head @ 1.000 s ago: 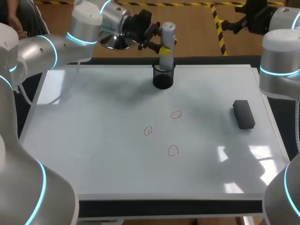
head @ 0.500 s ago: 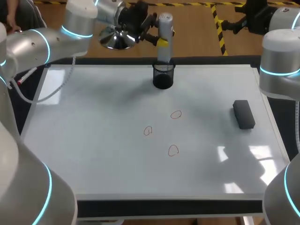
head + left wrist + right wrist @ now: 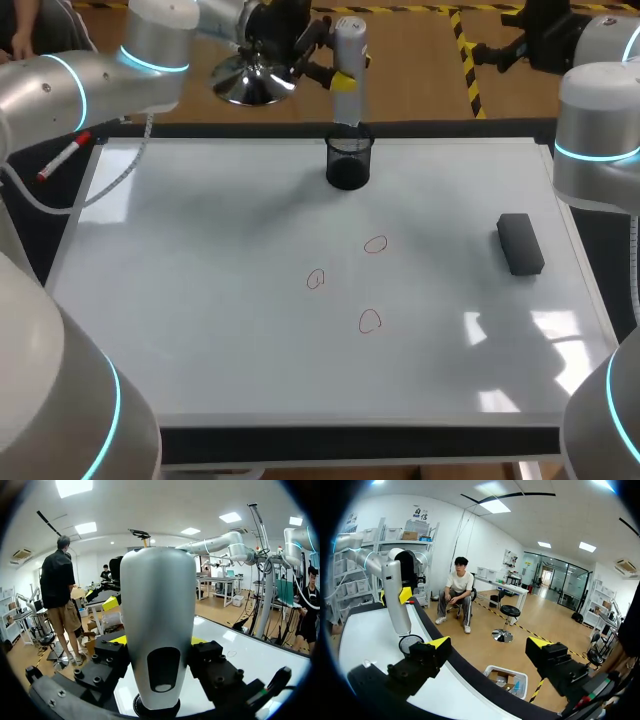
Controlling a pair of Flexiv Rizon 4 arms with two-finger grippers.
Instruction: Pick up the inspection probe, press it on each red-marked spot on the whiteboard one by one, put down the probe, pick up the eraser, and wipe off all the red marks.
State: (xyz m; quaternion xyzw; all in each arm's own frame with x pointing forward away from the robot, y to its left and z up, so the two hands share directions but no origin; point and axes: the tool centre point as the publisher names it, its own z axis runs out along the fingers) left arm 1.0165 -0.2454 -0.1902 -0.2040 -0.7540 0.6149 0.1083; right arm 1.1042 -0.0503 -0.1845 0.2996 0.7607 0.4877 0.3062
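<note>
On the table's [image 3: 200,330] far edge your left tool [image 3: 343,80] clamps the upright probe [image 3: 348,45] over the black cup [image 3: 348,168], the nearest red mark [image 3: 375,244] lying forward of it, toward you; your right tool [image 3: 487,647] gapes empty.

A whiteboard [image 3: 200,330] is laid across the table. A cup [image 3: 349,165] is set at the middle of its far edge, and the probe [image 3: 347,105] is held upright straight above it by the left gripper [image 3: 344,80]. Three marks [image 3: 370,320] are grouped near the middle. The eraser [image 3: 520,243] is placed to their right, and a pen [image 3: 62,158] just off the far left corner.
</note>
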